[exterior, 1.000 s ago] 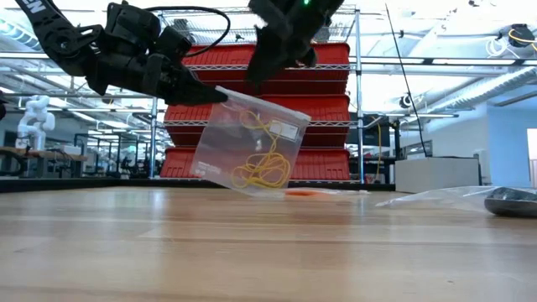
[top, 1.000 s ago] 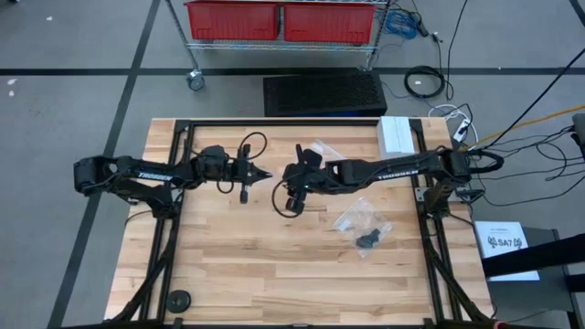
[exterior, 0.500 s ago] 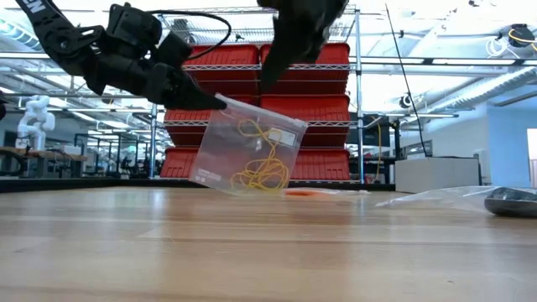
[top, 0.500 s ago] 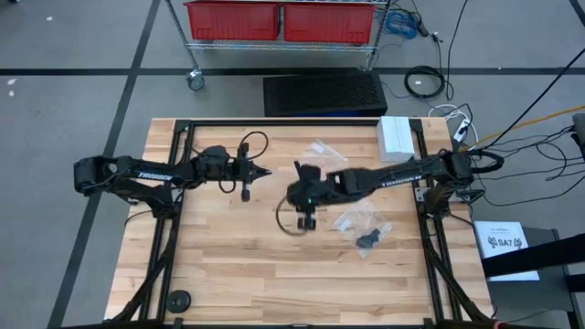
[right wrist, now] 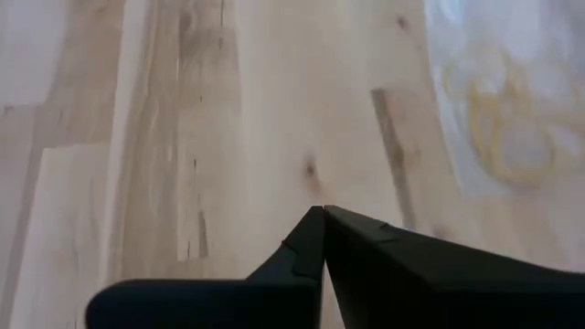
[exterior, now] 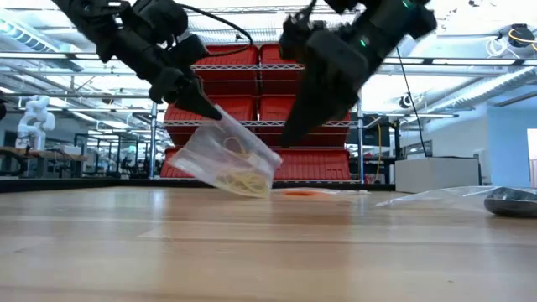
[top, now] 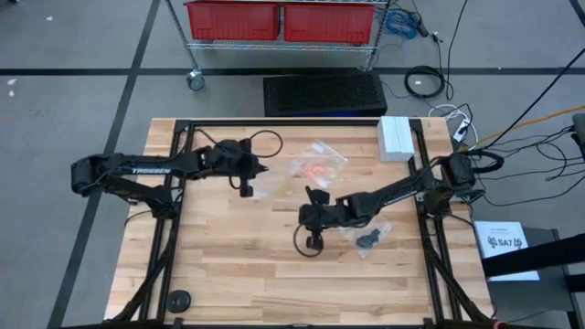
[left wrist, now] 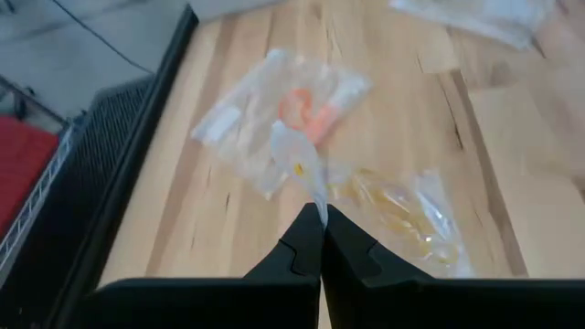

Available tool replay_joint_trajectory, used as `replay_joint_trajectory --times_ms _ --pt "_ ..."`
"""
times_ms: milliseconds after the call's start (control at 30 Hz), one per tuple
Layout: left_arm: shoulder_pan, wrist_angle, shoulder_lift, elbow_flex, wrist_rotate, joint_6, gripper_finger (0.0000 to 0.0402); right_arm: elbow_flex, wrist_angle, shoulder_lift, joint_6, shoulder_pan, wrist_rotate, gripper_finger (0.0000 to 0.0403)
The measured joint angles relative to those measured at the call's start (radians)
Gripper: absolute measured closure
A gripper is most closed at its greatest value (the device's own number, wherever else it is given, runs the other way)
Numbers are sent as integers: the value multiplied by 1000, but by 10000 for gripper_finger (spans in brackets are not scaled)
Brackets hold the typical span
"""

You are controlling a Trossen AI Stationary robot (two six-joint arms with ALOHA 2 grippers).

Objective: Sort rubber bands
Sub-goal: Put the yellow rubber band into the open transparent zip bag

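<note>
My left gripper is shut on a clear plastic bag of pale tan rubber bands, left of the table's middle. My right gripper is shut with nothing between its fingers. It slants down over bare wood right of that bag, and in the low view its tip is clear of the bag. A second clear bag with orange rubber bands lies flat farther back. A third bag with black rubber bands lies flat at the right. My left gripper pinches the bag's upper edge between its two shut fingertips, coming from the table's left and slanting down. The bag hangs slanted below the fingers, and its lower end is at the table top. Whether it rests there I cannot tell.
A white box stands at the far right corner. A black round object lies at the near left. Black frame rails run along both sides of the table. Bare wood lies along the near half.
My right gripper has swung down from the bag's top toward the near edge and a little to the right. My left gripper has tipped its hand more steeply down while keeping hold. The bag, which hung broad and upright, now slants low and flatter.
</note>
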Motion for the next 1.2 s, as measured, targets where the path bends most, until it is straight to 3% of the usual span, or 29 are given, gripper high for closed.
replay_joint_trajectory --times_ms 167,367,600,833,1200 --pt "-41 -169 0 60 -84 9 400 -103 120 0 92 34 31 402" --pt "-94 -377 -8 179 -411 3 400 -118 125 0 108 56 81 402" --pt "-134 -627 -7 371 -473 -75 400 -117 150 -1 70 52 82 403" --pt "-172 -714 37 405 -445 -181 400 -117 133 -1 66 53 79 403" --pt "-264 -605 338 331 -120 -273 391 -117 98 -1 195 113 39 403"
